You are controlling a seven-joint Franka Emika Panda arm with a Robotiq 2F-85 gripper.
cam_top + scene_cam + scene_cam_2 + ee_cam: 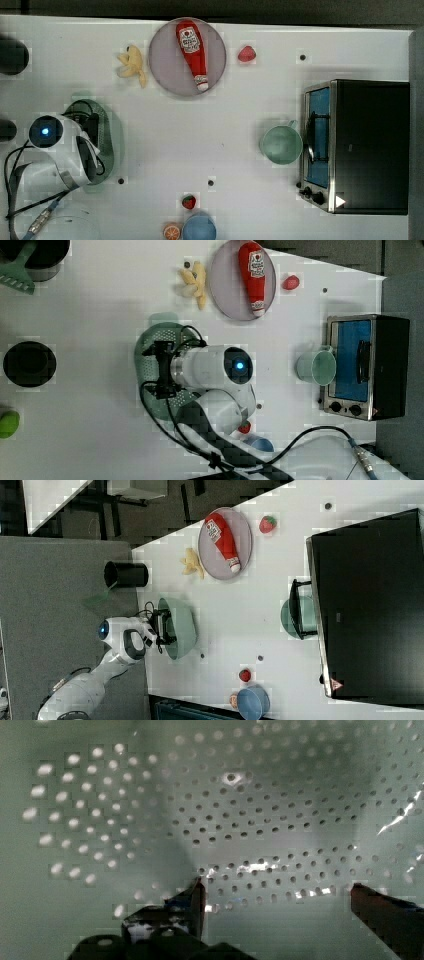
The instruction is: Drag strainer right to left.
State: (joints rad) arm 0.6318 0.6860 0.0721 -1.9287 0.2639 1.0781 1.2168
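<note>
Your pale mint-green perforated oval plastic strainer [107,145] sits at the top view's left side of the white counter [200,135], with its long axis running from the top view's top to its bottom and 1 tab handle [80,96] showing at the upper end. The arm's white wrist [55,137] covers most of the bowl. In the wrist view you see the pincer [277,892] down inside the strainer with its 2 dark fingers [197,902] spread apart over the holed wall, gripping nothing.

The round grey plate [187,56] near the top view's top edge carries a red plastic ketchup bottle [192,52] lying on its side, cap toward the counter's middle. The round mint-green cup [281,144] stands just beside the silver toaster oven [357,146], and you cannot tell what is in it. A blue bowl [199,227] sits at the top view's bottom edge, beside an orange slice [171,231] and a red strawberry [188,201].

The strainer lies on the counter at the top view's left. Open counter stretches from it toward the cup.
</note>
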